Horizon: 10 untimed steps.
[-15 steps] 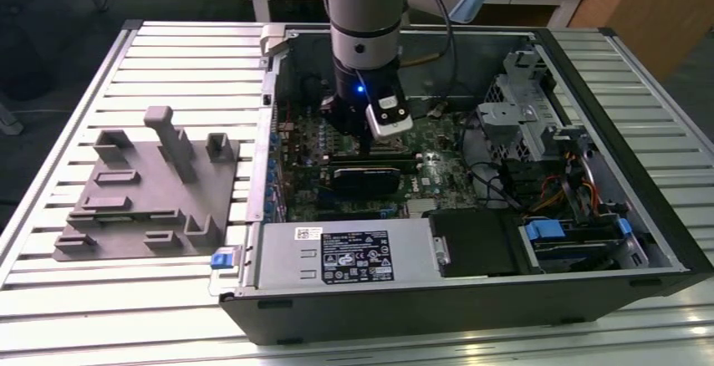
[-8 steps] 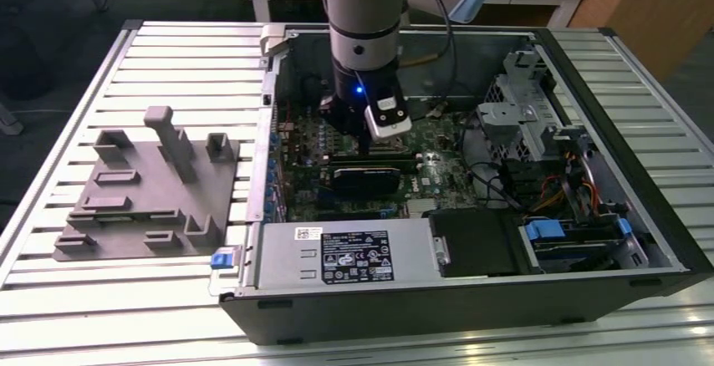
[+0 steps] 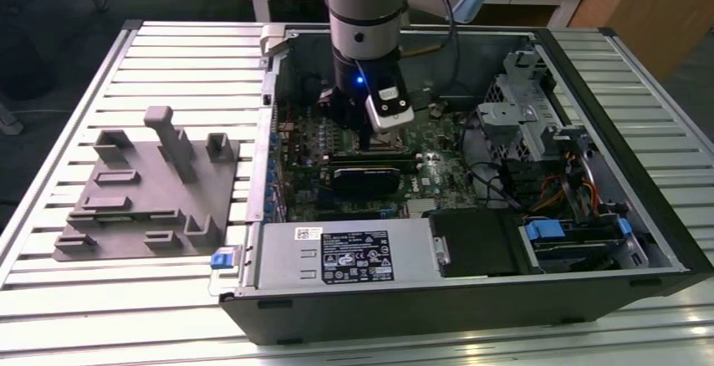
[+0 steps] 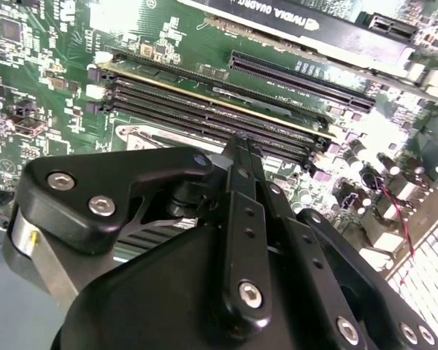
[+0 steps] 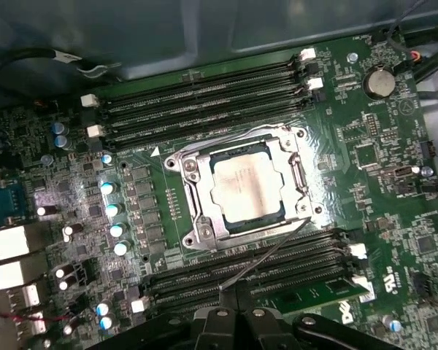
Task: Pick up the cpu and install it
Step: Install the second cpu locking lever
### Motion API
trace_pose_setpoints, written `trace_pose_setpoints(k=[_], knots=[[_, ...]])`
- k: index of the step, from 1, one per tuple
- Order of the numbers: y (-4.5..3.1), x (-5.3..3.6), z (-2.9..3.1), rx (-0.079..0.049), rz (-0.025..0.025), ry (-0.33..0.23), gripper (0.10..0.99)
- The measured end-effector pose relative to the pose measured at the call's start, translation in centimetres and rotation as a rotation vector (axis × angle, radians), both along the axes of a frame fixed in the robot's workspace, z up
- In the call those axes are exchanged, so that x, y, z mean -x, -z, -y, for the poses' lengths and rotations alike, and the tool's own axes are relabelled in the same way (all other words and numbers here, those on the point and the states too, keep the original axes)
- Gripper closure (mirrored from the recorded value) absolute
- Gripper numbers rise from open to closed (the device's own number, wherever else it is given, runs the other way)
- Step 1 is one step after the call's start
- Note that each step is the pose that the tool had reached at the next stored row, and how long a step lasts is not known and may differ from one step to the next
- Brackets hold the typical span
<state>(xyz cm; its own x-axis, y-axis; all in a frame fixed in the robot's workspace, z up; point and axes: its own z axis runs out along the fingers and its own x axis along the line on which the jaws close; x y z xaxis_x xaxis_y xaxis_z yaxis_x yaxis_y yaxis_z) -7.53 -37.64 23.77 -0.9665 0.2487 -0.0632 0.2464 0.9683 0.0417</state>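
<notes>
Motherboard (image 5: 379, 211), cpu (image 5: 247, 188) seated (socket), end effector (image 5: 237, 295) above

A large black label (image 3: 357, 257) with white print and rows of small symbols lay on the power supply box (image 3: 334, 276) at the near edge of the case; its lines were too small to read. Just beside it, toward the exterior view's left, sat a small white sticker (image 3: 309, 233) with a barcode. In the second wrist view, white capital lettering (image 4: 277, 16) ran along the black graphics card (image 4: 328, 25), seen upside down. In the first wrist view, faint engraved lines crossed the cpu (image 5: 246, 191), illegible. A white triangle mark (image 5: 155, 152) stood on the green motherboard (image 5: 379, 182) by the socket corner, amid tiny white component codes.
</notes>
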Motion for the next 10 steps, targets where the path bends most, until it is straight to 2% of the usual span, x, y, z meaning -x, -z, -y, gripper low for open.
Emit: trace_pose_setpoints(k=[6,10], knots=[[-1.04,-0.01,0.00,0.007,0.0000,0.000,0.980],[-1.22,-0.08,0.00,0.007,0.0001,0.000,0.980]])
